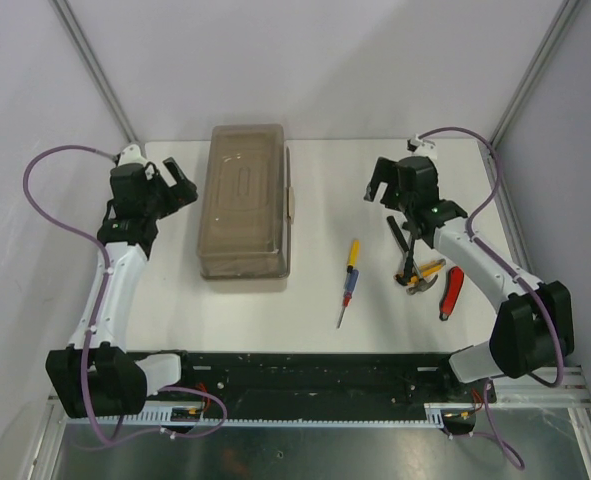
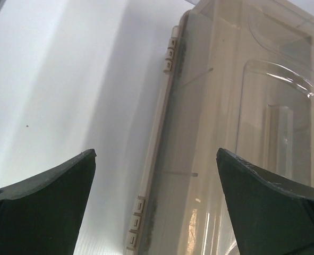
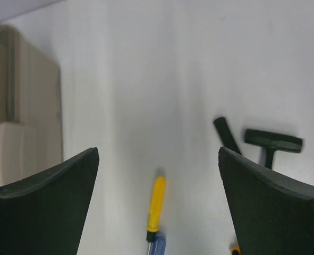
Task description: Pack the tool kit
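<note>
Just beside left end effector [image 1: 180, 182]: toolbox [image 1: 245, 200]

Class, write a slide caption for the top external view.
Closed toolbox between open left gripper and right gripper; screwdriver, pliers, red-handled tool wait outside.

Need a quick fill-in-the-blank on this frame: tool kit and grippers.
1. The toolbox has its lid ___.
2. In the top view, the screwdriver lies to the ___ of the toolbox.
3. The left gripper and right gripper are both ___, holding nothing.
4. The rightmost tool has a ___ handle.

Missing words: closed; right; open; red.
</note>
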Robot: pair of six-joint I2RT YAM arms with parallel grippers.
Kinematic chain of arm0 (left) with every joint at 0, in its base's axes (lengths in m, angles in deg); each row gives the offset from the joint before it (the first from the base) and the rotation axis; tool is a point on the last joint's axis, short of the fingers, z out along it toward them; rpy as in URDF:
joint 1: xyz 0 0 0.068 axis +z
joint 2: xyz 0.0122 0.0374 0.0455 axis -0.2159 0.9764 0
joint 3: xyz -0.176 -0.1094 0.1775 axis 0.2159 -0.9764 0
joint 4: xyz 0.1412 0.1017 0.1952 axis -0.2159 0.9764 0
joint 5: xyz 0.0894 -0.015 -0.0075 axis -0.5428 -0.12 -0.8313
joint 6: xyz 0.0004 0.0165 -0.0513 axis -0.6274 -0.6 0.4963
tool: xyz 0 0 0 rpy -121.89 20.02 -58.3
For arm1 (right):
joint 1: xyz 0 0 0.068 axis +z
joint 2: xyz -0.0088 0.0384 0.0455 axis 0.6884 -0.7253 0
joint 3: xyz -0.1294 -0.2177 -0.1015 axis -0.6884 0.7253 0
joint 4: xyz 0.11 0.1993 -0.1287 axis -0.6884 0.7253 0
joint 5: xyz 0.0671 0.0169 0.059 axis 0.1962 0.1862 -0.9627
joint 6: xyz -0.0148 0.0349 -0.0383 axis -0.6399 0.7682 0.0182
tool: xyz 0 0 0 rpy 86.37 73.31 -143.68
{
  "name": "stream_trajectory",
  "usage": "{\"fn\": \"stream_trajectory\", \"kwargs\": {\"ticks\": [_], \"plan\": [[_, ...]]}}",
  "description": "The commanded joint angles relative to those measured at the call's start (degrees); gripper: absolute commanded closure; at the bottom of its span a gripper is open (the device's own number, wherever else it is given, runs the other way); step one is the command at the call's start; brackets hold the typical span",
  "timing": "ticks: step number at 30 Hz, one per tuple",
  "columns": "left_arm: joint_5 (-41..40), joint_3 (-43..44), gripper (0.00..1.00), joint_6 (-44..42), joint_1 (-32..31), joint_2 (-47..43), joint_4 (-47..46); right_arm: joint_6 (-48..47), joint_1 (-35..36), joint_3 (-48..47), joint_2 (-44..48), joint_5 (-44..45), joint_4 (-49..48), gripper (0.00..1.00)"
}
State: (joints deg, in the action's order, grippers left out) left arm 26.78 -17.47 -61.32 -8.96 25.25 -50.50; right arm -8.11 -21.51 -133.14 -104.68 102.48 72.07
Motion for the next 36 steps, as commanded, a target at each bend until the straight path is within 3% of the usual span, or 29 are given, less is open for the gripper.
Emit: {"fn": "stream_trajectory", "kwargs": {"ticks": [1, 7, 14, 21, 29, 36], "plan": [[8.76, 3.23, 0.01, -1.34, 0.73, 0.11, -0.13, -0.39, 0.91, 1.30, 1.41, -16.03, -4.68, 0.01], [16.11, 3.51, 0.01, -2.94, 0.79, -0.46, -0.08, 11.00, 2.03, 2.06, -2.68, -27.53, -18.23, 0.08], [20.43, 2.82, 0.01, -1.98, 0.80, -0.94, -0.12, 24.53, 0.45, 2.32, -11.64, -43.99, -37.09, 0.01], [23.56, 2.29, 0.01, 1.59, 0.35, 0.72, -0.08, 32.39, 2.37, 3.09, -18.21, -45.47, -47.00, 0.01], [20.25, 0.86, 0.00, 2.24, -0.42, 1.72, -0.12, 52.02, -0.55, 10.24, -31.52, -49.60, -78.10, 0.01], [20.81, -0.12, 0.01, 1.84, -0.84, 2.46, -0.17, 60.25, -0.73, 10.58, -39.44, -50.62, -91.39, 0.01]]}}
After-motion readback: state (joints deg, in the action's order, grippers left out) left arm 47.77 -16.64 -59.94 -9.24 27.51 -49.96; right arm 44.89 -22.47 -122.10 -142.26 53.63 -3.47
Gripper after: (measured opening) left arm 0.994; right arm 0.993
